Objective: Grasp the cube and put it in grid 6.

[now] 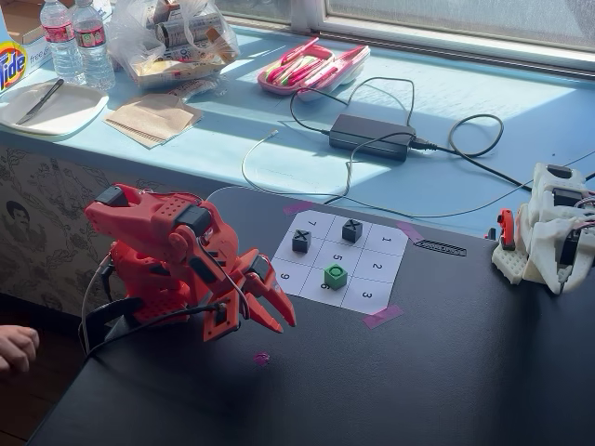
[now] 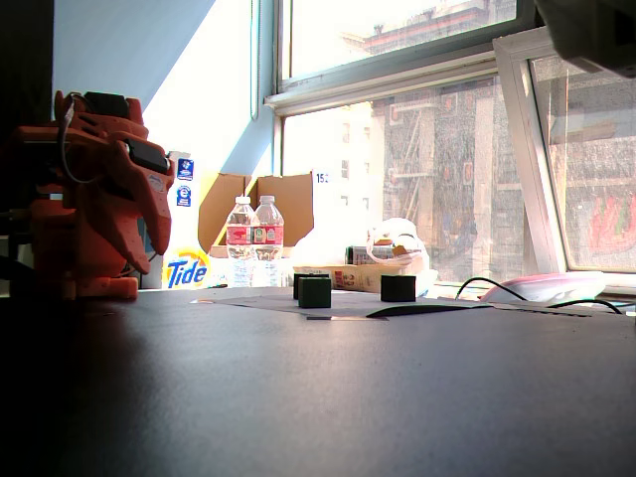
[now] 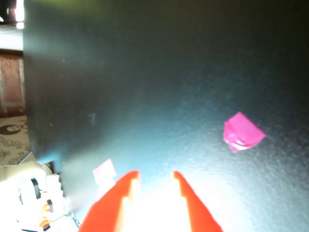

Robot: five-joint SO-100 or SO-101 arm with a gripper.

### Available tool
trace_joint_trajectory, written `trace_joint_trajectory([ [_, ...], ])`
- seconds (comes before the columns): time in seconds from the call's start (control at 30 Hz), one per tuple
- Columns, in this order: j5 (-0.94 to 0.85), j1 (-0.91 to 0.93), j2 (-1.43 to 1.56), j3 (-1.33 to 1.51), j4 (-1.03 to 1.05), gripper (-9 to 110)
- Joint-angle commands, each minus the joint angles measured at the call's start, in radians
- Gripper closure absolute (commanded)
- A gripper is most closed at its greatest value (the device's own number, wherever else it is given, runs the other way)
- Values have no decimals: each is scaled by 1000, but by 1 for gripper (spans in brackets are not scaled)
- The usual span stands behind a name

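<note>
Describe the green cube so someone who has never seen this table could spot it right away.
In a fixed view, find the white paper grid of nine numbered squares taped to the black table. The green cube sits on the square next to the 5. The other two cubes there are dark and marked X.

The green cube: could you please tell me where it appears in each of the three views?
A fixed view: the green cube sits on the white paper grid, lower middle, on the cell below the 5.
Another fixed view: the cube shows dark, left of centre on the table.
Wrist view: not in it.
Shared landmark: the dark cubes in both fixed views; the red tool in wrist and fixed views.
</note>
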Motion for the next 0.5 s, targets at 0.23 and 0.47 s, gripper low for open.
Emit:
trace_joint_trajectory([
  [0.23, -11, -3, 8, 69, 5, 92],
  [0.47, -11, -2, 8, 69, 5, 92],
])
